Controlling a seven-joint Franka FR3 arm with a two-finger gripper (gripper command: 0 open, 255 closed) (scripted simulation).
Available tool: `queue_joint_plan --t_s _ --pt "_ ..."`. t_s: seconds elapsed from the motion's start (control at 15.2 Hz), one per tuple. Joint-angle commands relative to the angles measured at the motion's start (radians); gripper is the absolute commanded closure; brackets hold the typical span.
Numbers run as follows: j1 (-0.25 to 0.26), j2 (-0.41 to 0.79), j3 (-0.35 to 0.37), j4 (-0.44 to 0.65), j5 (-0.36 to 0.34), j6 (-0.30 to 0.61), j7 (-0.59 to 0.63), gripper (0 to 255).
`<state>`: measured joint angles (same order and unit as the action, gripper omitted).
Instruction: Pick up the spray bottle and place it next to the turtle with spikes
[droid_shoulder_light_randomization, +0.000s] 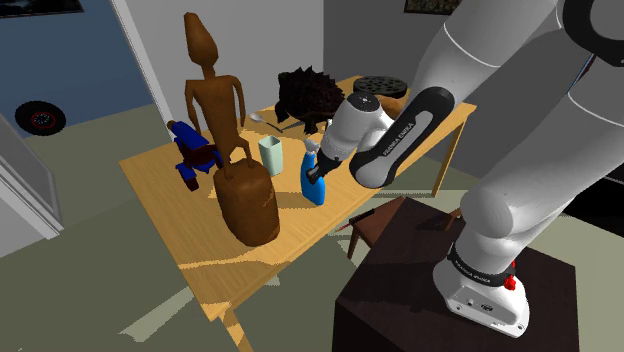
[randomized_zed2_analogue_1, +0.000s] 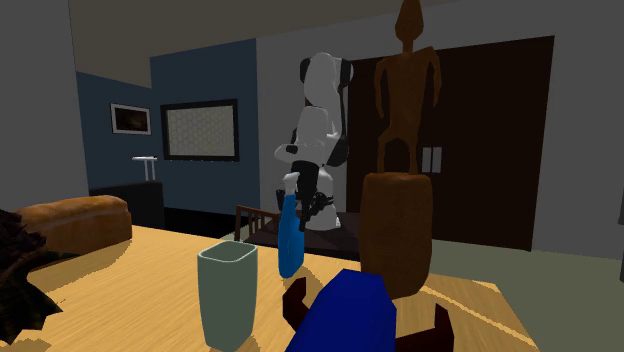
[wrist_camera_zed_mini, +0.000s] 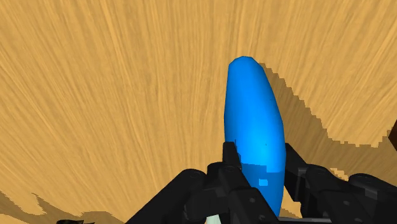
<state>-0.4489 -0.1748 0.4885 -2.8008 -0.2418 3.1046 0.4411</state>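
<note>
Two black fingers (wrist_camera_zed_mini: 230, 159) of the gripper (wrist_camera_zed_mini: 261, 168) clasped the blue spray bottle (droid_shoulder_light_randomization: 315, 186), seemingly upright on the wooden table (droid_shoulder_light_randomization: 165, 200), just beside the pale cup (droid_shoulder_light_randomization: 271, 155) on the shoulder view's right, the dark spiked turtle (droid_shoulder_light_randomization: 310, 95) farther back.

Blue spray bottle (droid_shoulder_light_randomization: 315, 184) stood upright on table (droid_shoulder_light_randomization: 200, 255), near side; dark spiky turtle (droid_shoulder_light_randomization: 310, 92) sat well apart, far side.

One blue bottle (droid_shoulder_light_randomization: 315, 181), one cup (droid_shoulder_light_randomization: 271, 156), one brown statue (droid_shoulder_light_randomization: 226, 130), one spiky turtle (droid_shoulder_light_randomization: 312, 94), one blue toy (droid_shoulder_light_randomization: 192, 150), one desk (droid_shoulder_light_randomization: 200, 252).
</note>
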Motion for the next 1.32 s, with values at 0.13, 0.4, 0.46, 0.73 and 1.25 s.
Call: queue_joint_plan --t_s 0.13,0.4,0.46,0.73,1.25 --pt "0.0 0.0 0.0 0.0 0.0 0.0 0.0 255" --pt "0.139 -0.061 -0.116 0.004 0.106 -0.071 -0.087 255" --pt "0.16 -0.076 -0.134 0.006 0.124 -0.089 -0.102 255" --pt "0.22 -0.133 -0.184 0.019 0.175 -0.161 -0.147 255" --pt "0.276 -0.234 -0.236 0.059 0.227 -0.303 -0.196 255"
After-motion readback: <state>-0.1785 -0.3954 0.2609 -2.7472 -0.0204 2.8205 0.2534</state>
